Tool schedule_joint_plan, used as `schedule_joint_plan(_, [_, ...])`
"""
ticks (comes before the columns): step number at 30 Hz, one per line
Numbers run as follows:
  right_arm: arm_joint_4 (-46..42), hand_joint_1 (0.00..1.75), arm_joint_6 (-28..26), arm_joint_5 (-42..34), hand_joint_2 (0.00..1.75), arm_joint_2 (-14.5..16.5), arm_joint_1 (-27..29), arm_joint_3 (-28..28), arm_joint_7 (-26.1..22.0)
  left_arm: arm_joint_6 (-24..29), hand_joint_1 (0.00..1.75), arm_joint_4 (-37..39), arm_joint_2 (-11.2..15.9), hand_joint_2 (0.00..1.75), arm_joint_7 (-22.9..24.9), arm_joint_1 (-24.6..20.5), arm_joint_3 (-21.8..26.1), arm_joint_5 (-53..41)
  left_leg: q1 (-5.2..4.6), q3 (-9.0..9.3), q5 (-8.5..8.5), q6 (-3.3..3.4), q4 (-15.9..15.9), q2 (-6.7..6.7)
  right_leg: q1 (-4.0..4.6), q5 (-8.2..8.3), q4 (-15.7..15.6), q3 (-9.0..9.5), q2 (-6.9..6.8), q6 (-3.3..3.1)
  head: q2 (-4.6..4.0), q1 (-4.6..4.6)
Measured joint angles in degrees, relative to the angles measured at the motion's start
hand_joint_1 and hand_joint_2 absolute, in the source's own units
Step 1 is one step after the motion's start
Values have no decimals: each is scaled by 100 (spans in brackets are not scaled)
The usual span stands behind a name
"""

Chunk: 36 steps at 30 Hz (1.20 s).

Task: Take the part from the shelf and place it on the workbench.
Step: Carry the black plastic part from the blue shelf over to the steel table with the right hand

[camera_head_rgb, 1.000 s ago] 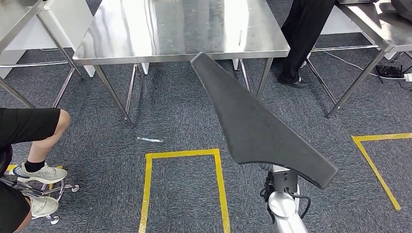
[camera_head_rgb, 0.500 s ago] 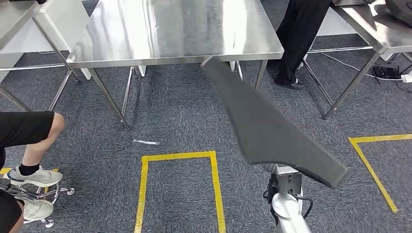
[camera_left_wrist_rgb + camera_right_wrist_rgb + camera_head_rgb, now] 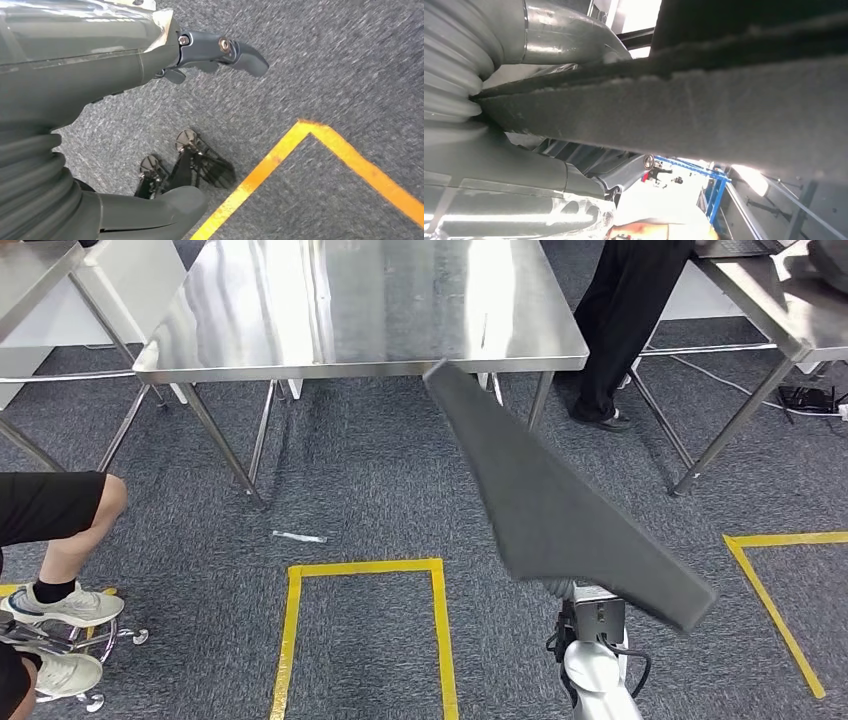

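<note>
The right hand gripped the part, carrying it, tip near the workbench; the left hand hung empty, fingers apart. Next, I reckoned: lifting it over the edge.

- The workbench top lies bare across its steel surface, open to approach from the near edge.
- The dark foam part, gripped by the right hand, reaches up to that near edge and blocks the right side.
- A standing person is at the far right corner.
- A seated person's legs occupy the left floor.
- The left hand hangs over open carpet.
</note>
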Motion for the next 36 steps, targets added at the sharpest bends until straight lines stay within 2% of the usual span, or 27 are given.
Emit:
schedule_joint_plan(3, [-25, 173, -14, 2, 175, -2, 13, -5, 2, -10, 0, -7, 5, 175, -2, -4, 0, -22, -15, 112, -20, 23, -139, -39, 1, -47, -30, 48, -29, 90, 1, 1])
schedule_joint_plan(4, [-37, 173, -25, 4, 175, -5, 14, -10, 1, -20, 0, -10, 3, 175, 2, -5, 0, -35, -2, 184, -18, 43, -209, -55, 6, -89, 62, 19, -25, 107, 1, 5])
schedule_joint_plan(6, [-58, 173, -48, 7, 175, -18, 28, -22, 1, -37, 0, -14, -5, 175, 14, -19, -2, -76, 13, 310, -35, 85, -298, -82, 7, -267, 631, -284, 8, 104, 0, 16])
schedule_joint_plan(8, [-69, 173, -62, 11, 175, -28, 89, -33, 4, -40, 0, -14, -6, 175, 32, -34, -7, -127, 13, 363, -85, 117, -302, -120, 5, -435, 1376, -788, 29, 112, 0, 17])
schedule_joint_plan(9, [-77, 173, -69, 16, 175, -32, 130, -38, 9, -37, 0, -14, -7, 175, 43, -36, -9, -147, 13, 393, -115, 118, -301, -144, 3, -412, 1539, -955, 32, 143, 0, 16])
schedule_joint_plan(10, [-87, 173, -74, 22, 175, -34, 162, -44, 13, -35, 0, -14, -9, 175, 54, -36, -11, -170, 13, 431, -149, 110, -299, -168, -1, -291, 1484, -1015, 34, 193, 0, 16])
schedule_joint_plan(11, [-102, 173, -78, 29, 175, -35, 182, -51, 17, -33, 0, -14, -14, 175, 62, -36, -15, -189, 14, 482, -187, 96, -298, -189, -6, -88, 1204, -952, 34, 248, 1, 16])
schedule_joint_plan(12, [-120, 173, -80, 35, 175, -37, 191, -59, 22, -32, 0, -14, -20, 175, 67, -37, -20, -205, 14, 536, -230, 77, -296, -205, -13, 154, 783, -811, 34, 298, 1, 18])
schedule_joint_plan(13, [-132, 173, -82, 42, 175, -37, 191, -66, 27, -28, 0, -14, -25, 175, 69, -40, -24, -217, -3, 574, -282, 51, -282, -216, -13, 352, 388, -651, 38, 311, 1, 18])
schedule_joint_plan(14, [-148, 173, -87, 57, 175, -33, 193, -72, 42, -14, 0, -14, -30, 175, 68, -44, -28, -231, -19, 598, -331, 24, -270, -223, -13, 478, 105, -527, 41, 280, 1, 17])
schedule_joint_plan(15, [-160, 173, -98, 80, 175, -26, 200, -74, 57, 11, 0, -14, -38, 175, 54, -47, -30, -248, -34, 609, -373, -3, -262, -227, -7, 528, -41, -457, 45, 227, 1, 14])
schedule_joint_plan(17, [-187, 173, -141, 134, 175, -12, 223, -84, 74, 81, 0, -14, -84, 175, -29, -40, -33, -284, -40, 625, -430, -51, -264, -230, -8, 503, -72, -421, 50, 106, 1, 10])
schedule_joint_plan(19, [-238, 173, -175, 177, 175, 5, 242, -103, 49, 118, 0, -15, -153, 175, -154, -27, -33, -303, -24, 590, -519, -109, -148, -202, -45, 469, -83, -378, 52, 20, 0, 5])
schedule_joint_plan(20, [-270, 173, -175, 196, 175, 20, 242, -110, 36, 120, 0, -15, -185, 175, -194, -30, -32, -313, -11, 483, -623, -145, 68, -179, -70, 446, -91, -341, 51, -28, 1, 1])
schedule_joint_plan(21, [-296, 173, -168, 213, 175, 36, 237, -115, 36, 119, 0, -16, -213, 175, -210, -36, -32, -321, 8, 299, -758, -181, 407, -155, -78, 416, -93, -306, 46, -73, 1, -3])
schedule_joint_plan(23, [-315, 173, -152, 236, 175, 61, 224, -118, 51, 120, 0, -16, -247, 175, -202, -48, -33, -333, 50, -182, -996, -242, 1179, -132, -77, 346, -93, -237, 37, -118, 1, -5])
schedule_joint_plan(24, [-316, 173, -151, 240, 175, 68, 221, -119, 61, 121, 0, -16, -253, 175, -196, -49, -32, -335, 68, -361, -994, -261, 1393, -124, -78, 309, -93, -198, 37, -117, 1, -6])
schedule_joint_plan(25, [-316, 173, -151, 241, 175, 72, 221, -120, 64, 121, 0, -16, -255, 175, -192, -48, -30, -336, 83, -437, -877, -273, 1397, -114, -83, 271, -93, -151, 39, -103, 1, -6])
schedule_joint_plan(26, [-316, 173, -151, 241, 175, 75, 219, -120, 67, 121, 0, -16, -256, 175, -190, -50, -28, -337, 96, -393, -652, -275, 1171, -100, -91, 227, -93, -92, 41, -84, 1, -6])
schedule_joint_plan(27, [-316, 173, -150, 241, 175, 78, 216, -120, 68, 120, 0, -17, -256, 175, -189, -51, -25, -336, 107, -259, -372, -270, 785, -77, -100, 178, -93, -24, 43, -58, 1, -6])
schedule_joint_plan(28, [-315, 173, -147, 241, 175, 82, 209, -120, 68, 120, 0, -17, -257, 175, -189, -54, -19, -334, 102, -101, -178, -259, 407, -53, -91, 127, -96, 33, 43, -23, 1, -3])
schedule_joint_plan(29, [-315, 173, -142, 240, 175, 86, 194, -120, 66, 120, 0, -18, -258, 175, -189, -60, -12, -332, 90, 41, -61, -236, 108, -38, -79, 83, -99, 77, 44, 16, 1, -3])
schedule_joint_plan(30, [-314, 173, -133, 240, 175, 90, 175, -119, 64, 120, 0, -18, -261, 175, -188, -65, -4, -331, 71, 123, -37, -207, -54, -29, -66, 52, -113, 102, 42, 57, 2, -1])
schedule_joint_plan(32, [-311, 173, -112, 236, 175, 95, 134, -118, 61, 118, 0, -18, -264, 175, -185, -73, 12, -327, 41, 171, -98, -122, -107, -48, -47, 52, -117, 141, 36, 140, 2, -1])
schedule_joint_plan(34, [-302, 173, -98, 231, 175, 97, 97, -117, 59, 112, 0, -18, -269, 175, -182, -71, 23, -324, 47, 245, -126, -26, -145, -72, -48, 32, 13, 116, 33, 192, 2, 3])
schedule_joint_plan(35, [-297, 173, -96, 228, 175, 97, 70, -117, 57, 107, 0, -19, -270, 175, -183, -73, 26, -325, 50, 297, -145, 19, -161, -84, -47, -25, 207, 17, 35, 189, 1, 8])
schedule_joint_plan(36, [-290, 173, -95, 226, 175, 98, 46, -116, 57, 98, 0, -19, -272, 175, -183, -75, 29, -325, 51, 340, -169, 61, -175, -93, -51, -119, 516, -166, 38, 177, 1, 11])
